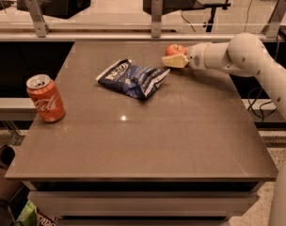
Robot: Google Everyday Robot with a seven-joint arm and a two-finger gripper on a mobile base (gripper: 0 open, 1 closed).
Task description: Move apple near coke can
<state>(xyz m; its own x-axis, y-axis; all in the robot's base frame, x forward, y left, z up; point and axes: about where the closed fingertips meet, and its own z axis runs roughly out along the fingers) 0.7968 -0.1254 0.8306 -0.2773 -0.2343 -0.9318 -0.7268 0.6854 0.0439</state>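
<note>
— So, where did the small round red-orange apple [175,49] sit?

— At the far right of the flat brown table [147,145], close to its back edge. The robot's pale two-finger gripper [172,56] was right up against the apple on the near side, reaching in low and level from the right on a thick white arm [242,58].

— Had it taken hold?

— That couldn't be told. The apple hid the far half of the gripper, so whether it was pinching the fruit or only flanking it stayed unclear. The apple looked to be resting on the tabletop, not lifted.

— Why come in so low and sideways?

— Probably because a round, squat fruit is best caught across its widest part. A higher grip might have let it roll out.

— And the red-orange soda can with white script and a silver top [45,99]?

— Upright near the left edge, well apart from the apple.

— Anything between them?

— A crumpled dark blue chip bag [132,77] lay just left of the gripper, across the straight line to the can. To my mind the carry would have needed to rise over it or swing around its near side.

— Where to set the apple down?

— Just right of the can, where bare table lay, and gently, since an upright can tips easily.
</note>
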